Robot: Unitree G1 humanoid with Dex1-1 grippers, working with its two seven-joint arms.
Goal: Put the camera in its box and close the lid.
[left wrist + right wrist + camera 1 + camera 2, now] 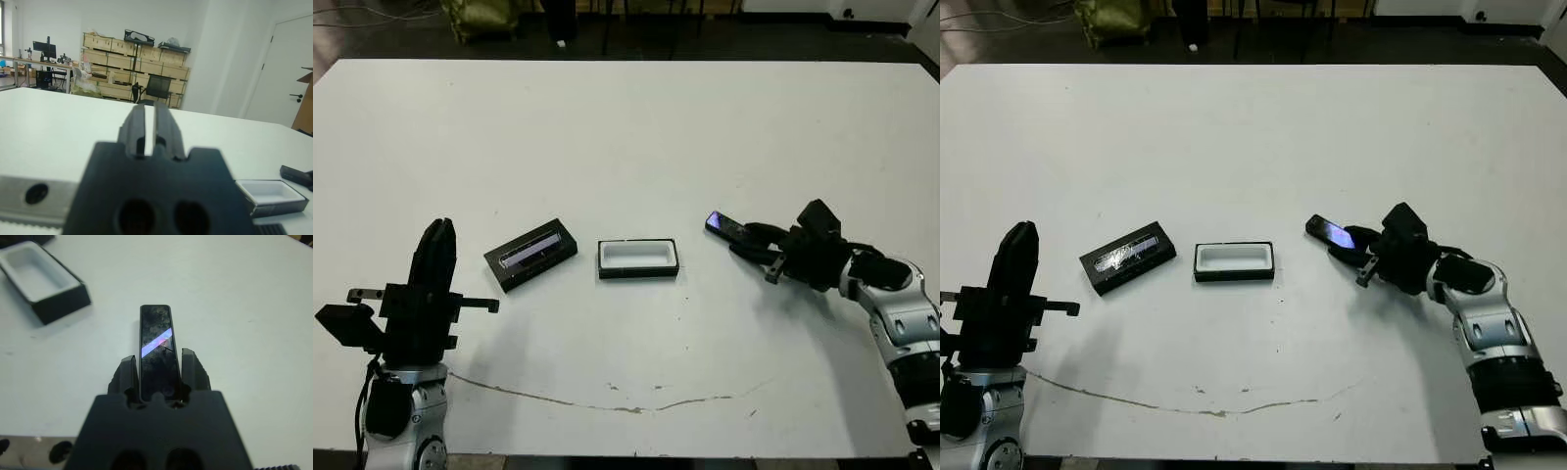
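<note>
The camera (724,225), a slim black bar with a glossy face, juts out of my right gripper (751,242) toward the box, low over the table. In the right wrist view that gripper (159,360) is shut on the camera (157,352). The box (638,272), a black tray with white lining, lies open at mid-table, a short way left of the camera's tip. The lid (530,254), black with a silvery strip, lies angled just left of the box. My left gripper (437,230) points forward, tilted slightly up, at the near left, shut and holding nothing.
A thin dark line (607,403) runs across the white table near its front edge. Beyond the far edge is dark floor. The left wrist view shows wooden crates (132,49) and an office chair (156,88) behind the table.
</note>
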